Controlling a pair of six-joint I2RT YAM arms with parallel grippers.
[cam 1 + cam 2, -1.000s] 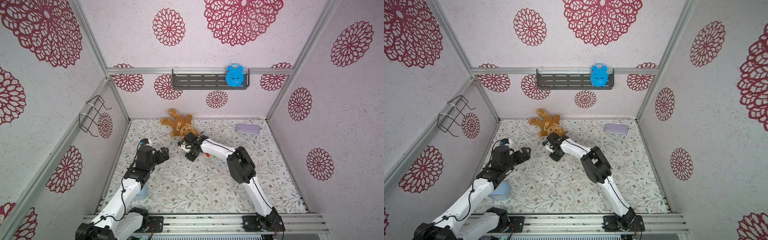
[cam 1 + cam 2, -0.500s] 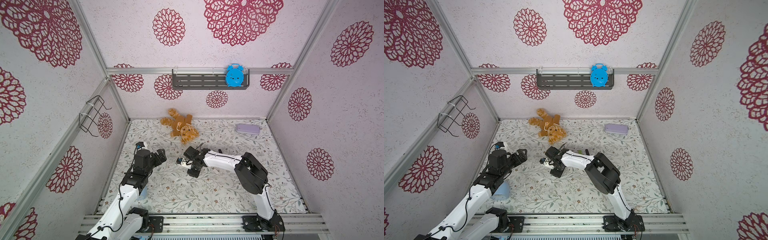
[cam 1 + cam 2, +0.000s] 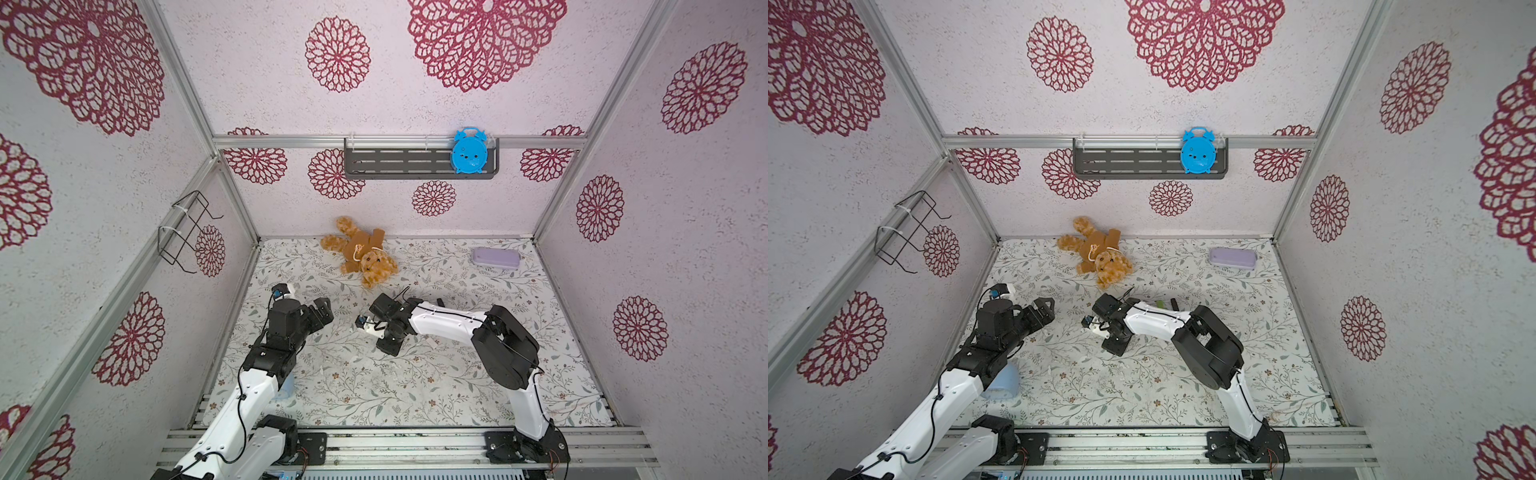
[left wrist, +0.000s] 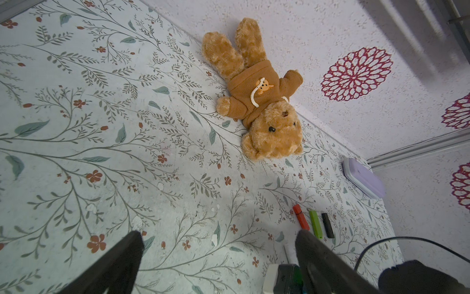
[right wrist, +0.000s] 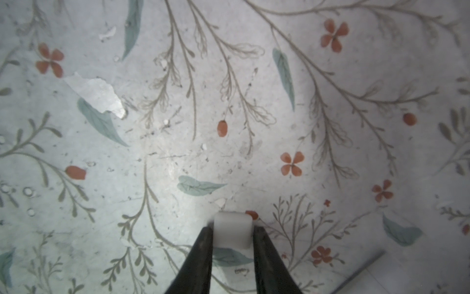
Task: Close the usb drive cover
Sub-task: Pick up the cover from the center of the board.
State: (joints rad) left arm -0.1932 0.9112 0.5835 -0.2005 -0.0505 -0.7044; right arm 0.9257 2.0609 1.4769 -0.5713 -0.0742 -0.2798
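In the right wrist view my right gripper (image 5: 232, 227) is shut on a small white block (image 5: 232, 224), a usb drive part; body or cover, I cannot tell. It hangs just above the floral table. Both top views show this gripper (image 3: 390, 345) (image 3: 1117, 345) pointing down at the table's middle. My left gripper (image 4: 218, 235) stands wide open and empty, to the left (image 3: 322, 311). Red (image 4: 300, 219), green (image 4: 315, 224) and black (image 4: 327, 225) usb drives lie side by side. A white stick (image 4: 288, 250) lies near them, partly behind the right finger of my left gripper.
A brown teddy bear (image 3: 363, 257) lies at the back of the table, a lilac case (image 3: 496, 257) at the back right. A pale blue cup (image 3: 1003, 382) lies under my left arm. A grey shelf with a blue clock (image 3: 468, 151) hangs on the back wall.
My right gripper has drawn back from beside the teddy bear toward the table's middle, carrying the white block. My left arm has shifted only slightly.
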